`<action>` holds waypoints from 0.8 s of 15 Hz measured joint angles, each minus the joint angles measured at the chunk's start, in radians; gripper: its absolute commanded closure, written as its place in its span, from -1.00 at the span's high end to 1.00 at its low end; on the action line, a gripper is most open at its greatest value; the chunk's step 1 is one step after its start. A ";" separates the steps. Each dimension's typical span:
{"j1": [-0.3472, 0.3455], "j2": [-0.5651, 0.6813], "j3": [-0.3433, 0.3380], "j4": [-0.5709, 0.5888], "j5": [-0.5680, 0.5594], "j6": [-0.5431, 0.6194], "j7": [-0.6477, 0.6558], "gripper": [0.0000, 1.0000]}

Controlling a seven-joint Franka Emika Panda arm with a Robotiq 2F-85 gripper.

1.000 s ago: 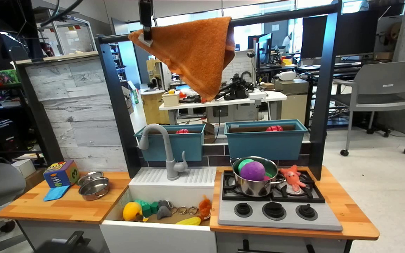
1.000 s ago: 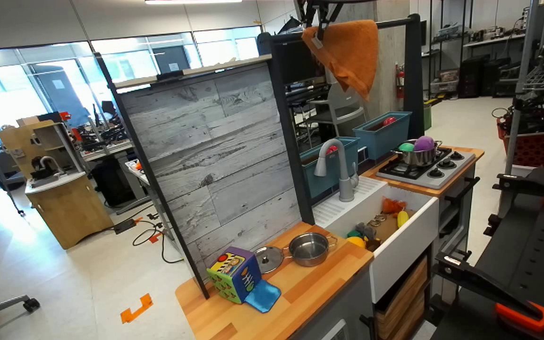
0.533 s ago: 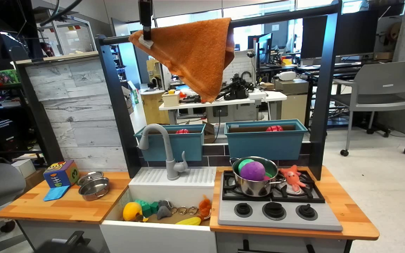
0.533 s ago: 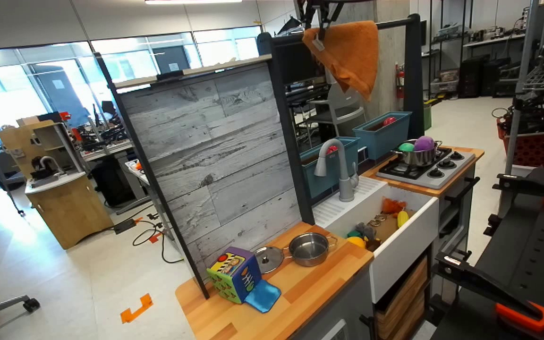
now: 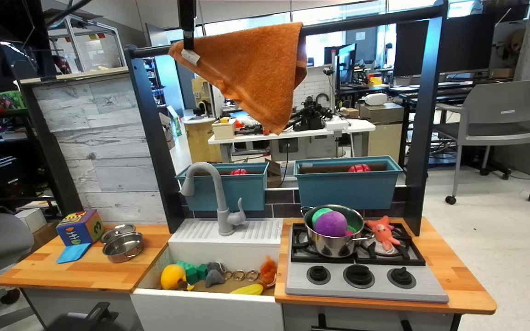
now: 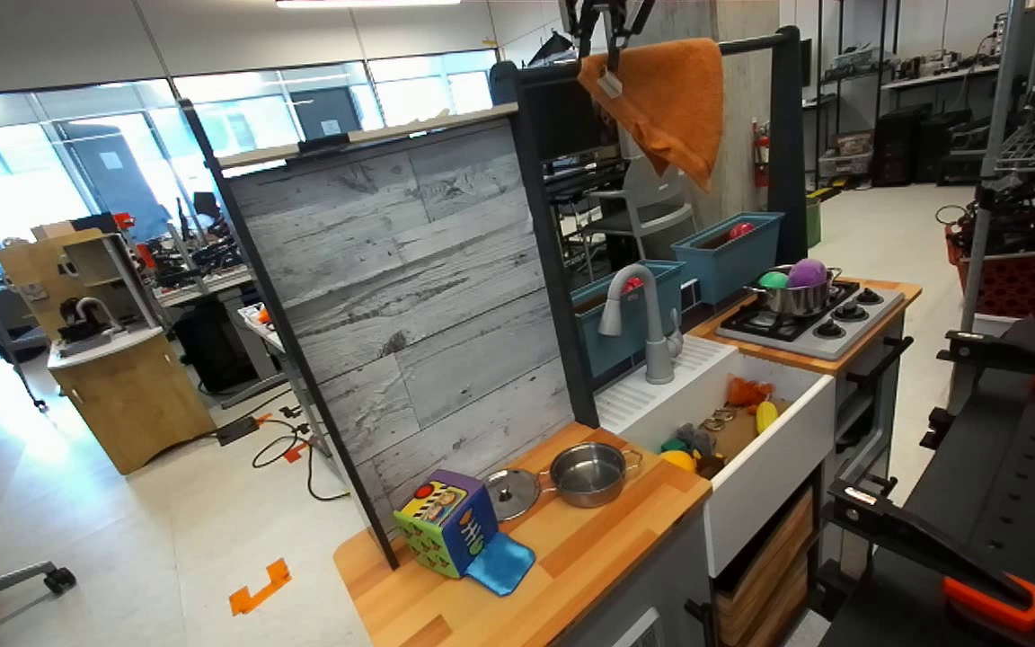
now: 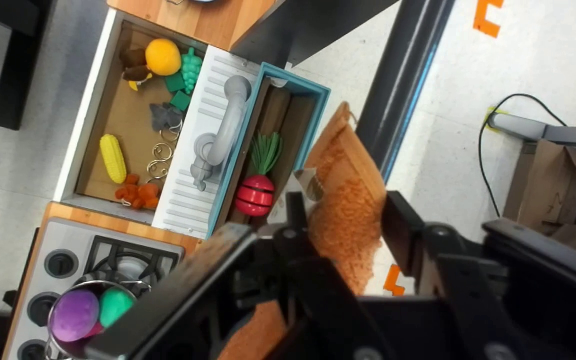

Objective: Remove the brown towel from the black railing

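The brown towel [image 5: 256,69] hangs over the black railing [image 5: 371,22] of the toy kitchen, one corner drooping in front. Towel [image 6: 670,108] and railing [image 6: 751,43] also show in an exterior view. My gripper [image 5: 188,43] is at the towel's top edge, near its end with the white tag; an exterior view shows it too [image 6: 605,52]. In the wrist view the gripper's [image 7: 345,202] fingers stand apart, the towel [image 7: 353,215] between them. The right finger seems to touch the towel's edge. The railing [image 7: 403,85] runs under the towel there.
Below are the sink [image 5: 207,305] with several toys, the grey faucet [image 5: 221,197], two teal planters [image 5: 345,188], and a pot [image 5: 334,246] on the stove. Tall black posts [image 5: 426,119] hold the railing's ends. A wood-look panel [image 6: 410,270] stands beside the sink.
My gripper has shifted slightly left and up along the towel's top edge in an exterior view, showing more of the tag. The towel has barely moved.
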 measured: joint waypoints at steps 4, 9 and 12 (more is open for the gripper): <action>0.000 -0.003 0.002 0.025 0.000 -0.007 0.000 -1.00; -0.002 -0.005 0.001 0.027 -0.001 -0.030 -0.007 -0.98; -0.010 -0.018 0.015 0.015 0.002 -0.155 -0.106 -0.98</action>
